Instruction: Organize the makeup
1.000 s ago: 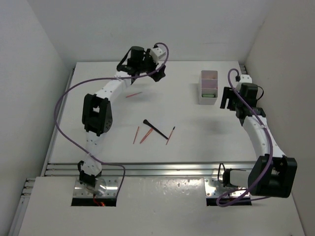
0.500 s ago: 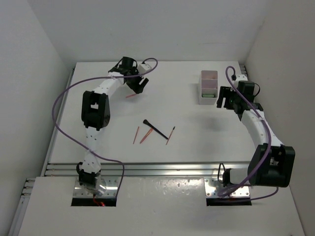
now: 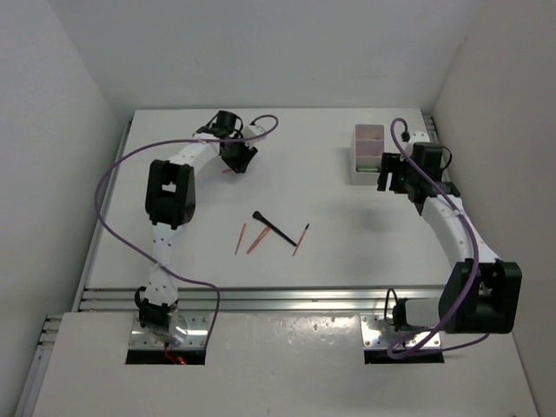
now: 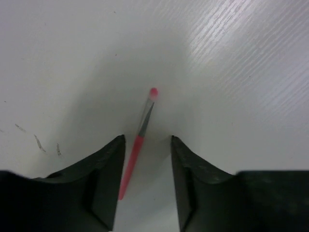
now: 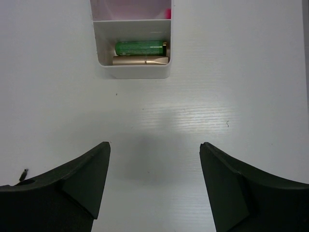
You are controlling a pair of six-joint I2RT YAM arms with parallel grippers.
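Left wrist view, item one: my left hand (image 4: 147,140), spread apart and holding nothing, low over the table (image 4: 241,58). A thin pink pencil (image 4: 135,154) lies flat between my two fingers, closer to the one on the view's left, its pink tip pointing out ahead of the hand. I cannot tell whether either finger touches it.

Right wrist view, item two: my right hand (image 5: 154,145), wide open and empty. Straight ahead of it stands the white compartment box (image 5: 133,72). Its nearest compartment holds a green tube (image 5: 140,47) and a rose-gold tube (image 5: 140,60), lying side by side.

Top external view, item three: between my two hands and nearer my bases lie a black brush (image 3: 271,228) and three more thin pencils (image 3: 257,240).
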